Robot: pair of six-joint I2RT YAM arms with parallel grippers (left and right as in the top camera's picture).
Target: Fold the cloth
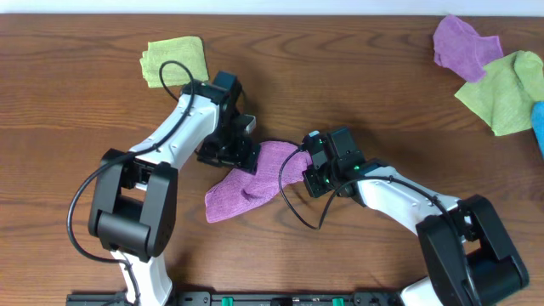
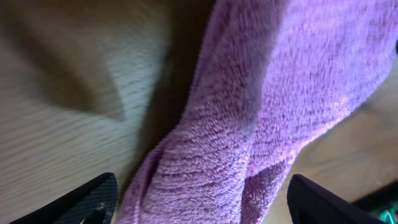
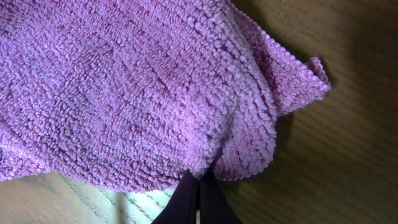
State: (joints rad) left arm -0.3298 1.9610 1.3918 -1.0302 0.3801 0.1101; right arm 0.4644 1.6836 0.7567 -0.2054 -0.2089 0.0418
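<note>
A purple cloth (image 1: 255, 180) lies crumpled on the wooden table between my two grippers. My left gripper (image 1: 242, 149) is at the cloth's upper left edge. In the left wrist view its fingers (image 2: 199, 205) stand wide open on either side of a fold of the cloth (image 2: 261, 106). My right gripper (image 1: 308, 168) is at the cloth's right edge. In the right wrist view its fingers (image 3: 198, 186) are pressed together on the edge of the cloth (image 3: 124, 93).
A folded green cloth (image 1: 176, 59) lies at the back left. At the back right lie another purple cloth (image 1: 463, 44), a green cloth (image 1: 506, 92) and a blue item (image 1: 539, 123) at the frame edge.
</note>
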